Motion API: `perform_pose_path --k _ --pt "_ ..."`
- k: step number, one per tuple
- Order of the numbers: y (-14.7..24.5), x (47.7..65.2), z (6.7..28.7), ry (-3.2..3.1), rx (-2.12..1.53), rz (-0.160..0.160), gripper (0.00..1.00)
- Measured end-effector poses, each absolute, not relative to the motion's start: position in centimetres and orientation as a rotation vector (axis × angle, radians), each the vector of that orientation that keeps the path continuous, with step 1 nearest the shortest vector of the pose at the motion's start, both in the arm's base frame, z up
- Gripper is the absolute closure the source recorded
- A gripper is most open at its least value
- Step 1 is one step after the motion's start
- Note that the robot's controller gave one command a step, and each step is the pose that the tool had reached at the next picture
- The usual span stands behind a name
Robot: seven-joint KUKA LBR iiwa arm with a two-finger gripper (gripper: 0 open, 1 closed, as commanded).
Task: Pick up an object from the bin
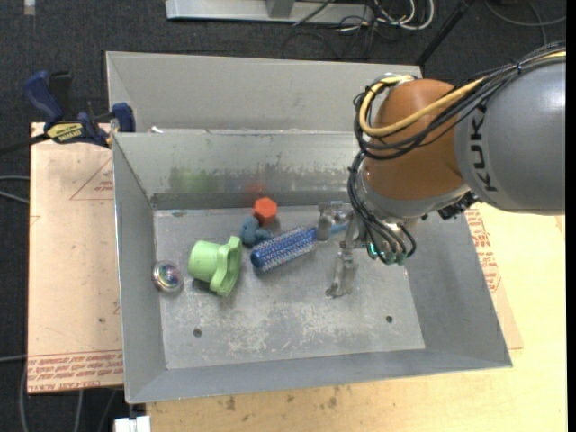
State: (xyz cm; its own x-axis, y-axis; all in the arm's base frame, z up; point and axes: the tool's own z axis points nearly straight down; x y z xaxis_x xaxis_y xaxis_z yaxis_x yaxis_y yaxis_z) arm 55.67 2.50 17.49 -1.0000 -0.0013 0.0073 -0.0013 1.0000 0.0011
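My gripper (338,286) points down at the bin floor right of the middle, its fingers spread apart with a hairbrush's handle between them. Just up and to its left lies the blue hairbrush (283,247), bristle head to the left and handle running towards the gripper's body. Past the brush head sits a small dark teal piece (249,233), with an orange-red cap-like piece (265,210) behind it near the back wall.
A light green cup-shaped thing (215,264) lies on its side at the left, and a small shiny round thing (167,277) rests beside the left wall. The arm's orange cover hangs over the bin's right back corner.
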Motion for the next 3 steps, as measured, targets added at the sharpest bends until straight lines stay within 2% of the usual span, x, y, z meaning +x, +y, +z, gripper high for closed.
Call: perform_pose_path --k 1,2,3 --pt "4.8 61.3 6.7 -3.140 0.180 -0.003 0.00" --pt "4.6 61.1 10.1 -3.117 0.435 -0.001 0.00" --pt "2.5 61.4 10.0 -3.104 0.509 0.000 0.00"
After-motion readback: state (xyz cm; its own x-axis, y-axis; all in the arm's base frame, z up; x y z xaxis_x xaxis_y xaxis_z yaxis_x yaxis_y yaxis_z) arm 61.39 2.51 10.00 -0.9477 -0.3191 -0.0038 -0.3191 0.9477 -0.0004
